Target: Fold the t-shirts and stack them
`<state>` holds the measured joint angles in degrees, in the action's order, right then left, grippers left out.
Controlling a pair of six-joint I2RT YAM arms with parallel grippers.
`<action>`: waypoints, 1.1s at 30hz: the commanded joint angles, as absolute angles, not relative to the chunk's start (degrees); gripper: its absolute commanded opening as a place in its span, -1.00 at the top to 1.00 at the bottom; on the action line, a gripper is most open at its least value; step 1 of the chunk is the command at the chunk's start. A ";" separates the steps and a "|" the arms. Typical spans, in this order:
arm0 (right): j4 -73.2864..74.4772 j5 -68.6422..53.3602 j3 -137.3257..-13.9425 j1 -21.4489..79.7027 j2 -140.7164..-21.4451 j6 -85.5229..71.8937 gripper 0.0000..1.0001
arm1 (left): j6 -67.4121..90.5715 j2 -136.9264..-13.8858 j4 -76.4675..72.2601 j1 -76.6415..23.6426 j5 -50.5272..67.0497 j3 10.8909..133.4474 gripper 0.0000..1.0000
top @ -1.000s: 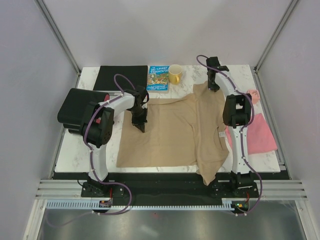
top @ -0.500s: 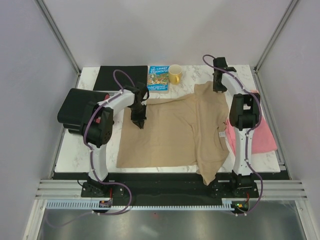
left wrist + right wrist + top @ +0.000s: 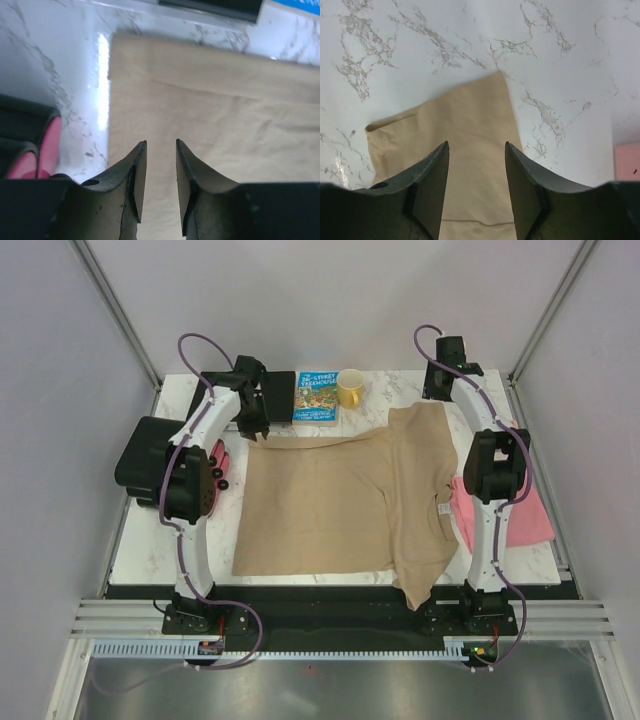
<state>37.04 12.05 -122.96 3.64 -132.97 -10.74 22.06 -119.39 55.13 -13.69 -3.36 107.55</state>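
Bright, even light; glare streak on the marble table (image 3: 75, 65); soft blur across both wrist views.

The tan t-shirt (image 3: 330, 505) is plain beige; the pink t-shirt (image 3: 528, 515) is plain pink. The table (image 3: 140, 540) is white marble with grey veins. The mug (image 3: 350, 389) is yellow, the book (image 3: 316, 397) mostly blue, the mat (image 3: 281, 392) black.

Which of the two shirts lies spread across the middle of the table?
The tan t-shirt; the pink t-shirt lies off at the right edge.
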 commanded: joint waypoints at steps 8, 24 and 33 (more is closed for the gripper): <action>35.60 12.92 -124.64 1.15 -136.41 -12.75 -0.14 | 25.57 -131.21 57.04 -9.23 -4.39 120.49 0.22; 35.42 12.04 -122.87 -1.67 -135.61 -12.30 -0.15 | 24.87 -132.89 58.44 -7.65 -7.90 122.78 0.22; 34.89 10.02 -123.05 -1.85 -136.06 -12.75 -0.18 | 25.40 -134.38 59.24 -6.59 -10.20 123.92 0.13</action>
<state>36.80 11.53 -122.65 -1.83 -137.23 -12.23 24.18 -133.80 58.52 -7.05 -8.12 121.82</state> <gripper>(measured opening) 0.585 0.426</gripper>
